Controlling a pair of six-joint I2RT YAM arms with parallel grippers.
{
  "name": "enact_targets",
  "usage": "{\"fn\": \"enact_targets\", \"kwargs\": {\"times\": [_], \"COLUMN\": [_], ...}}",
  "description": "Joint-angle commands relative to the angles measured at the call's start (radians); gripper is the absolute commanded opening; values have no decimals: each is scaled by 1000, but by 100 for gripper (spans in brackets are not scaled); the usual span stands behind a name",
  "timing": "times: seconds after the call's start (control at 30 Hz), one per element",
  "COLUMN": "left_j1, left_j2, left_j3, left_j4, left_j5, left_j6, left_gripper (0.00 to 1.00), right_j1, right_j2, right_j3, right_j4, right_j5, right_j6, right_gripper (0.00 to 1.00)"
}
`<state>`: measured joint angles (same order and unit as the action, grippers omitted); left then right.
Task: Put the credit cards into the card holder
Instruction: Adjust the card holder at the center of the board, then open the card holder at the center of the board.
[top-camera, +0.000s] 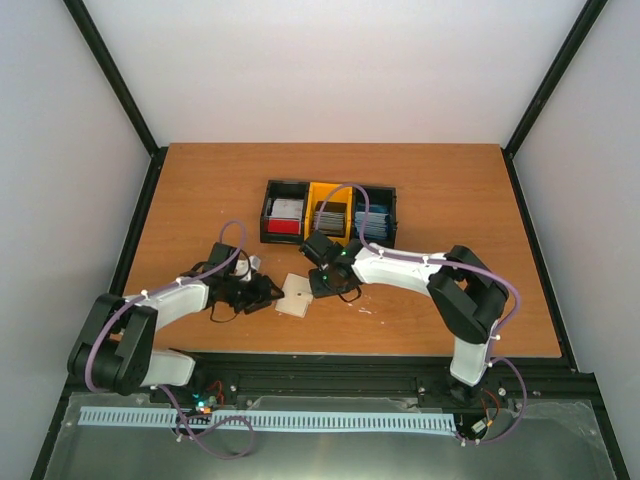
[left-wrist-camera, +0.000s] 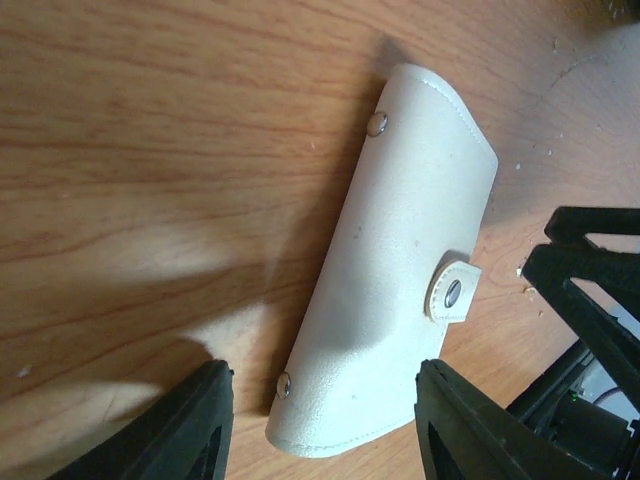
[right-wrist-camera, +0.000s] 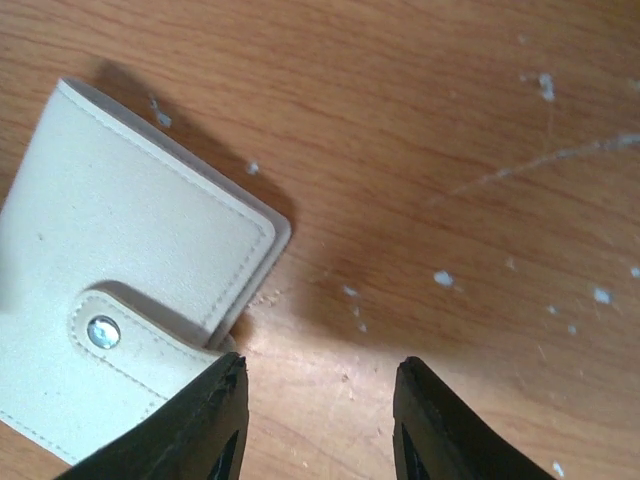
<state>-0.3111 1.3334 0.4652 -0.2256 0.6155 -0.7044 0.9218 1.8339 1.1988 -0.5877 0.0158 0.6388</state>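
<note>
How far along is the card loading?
Done: nothing. The pale blue cards, dark grey cards and silver-and-red cards sit in the black-and-yellow plastic tray. In hand: nothing; left hand and right hand hang open beside the folded beige leather-look wallet, tab closed. Left: open it, load every card.

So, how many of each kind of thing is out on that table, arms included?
Robot arms: 2, left arm and right arm
Card holder: 1
Bin tray: 1
Card stacks in tray: 3, silver-and-red, dark grey, blue
Total: 7
</note>
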Motion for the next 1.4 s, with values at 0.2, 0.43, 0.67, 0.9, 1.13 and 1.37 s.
{"fn": "enact_targets", "kwargs": {"times": [0.2, 0.43, 0.67, 0.9, 1.13, 1.37], "left_j1": [-36, -131, -191, -191, -191, -191], "left_j2": [62, 62, 120, 114, 68, 104], "left_j3": [7, -31, -2, -1, -6, -7], "left_j4": [101, 111, 35, 0, 16, 10], "left_j5": [35, 30, -83, -163, -185, -200], "left_j6": [-10, -38, -117, -186, -257, -300], "left_gripper": [47, 42, 32, 30, 41, 36], "right_j1": [64, 88, 121, 121, 121, 116], "right_j2": [-6, 11, 78, 97, 121, 144], "right_j3": [90, 103, 173, 155, 167, 148], "right_j4": [-115, -115, -155, -88, -77, -35], "right_j5": [28, 6, 27, 46, 125, 146], "right_j6": [77, 94, 93, 44, -1, -47], "right_gripper": [44, 45, 47, 47, 47, 46]}}
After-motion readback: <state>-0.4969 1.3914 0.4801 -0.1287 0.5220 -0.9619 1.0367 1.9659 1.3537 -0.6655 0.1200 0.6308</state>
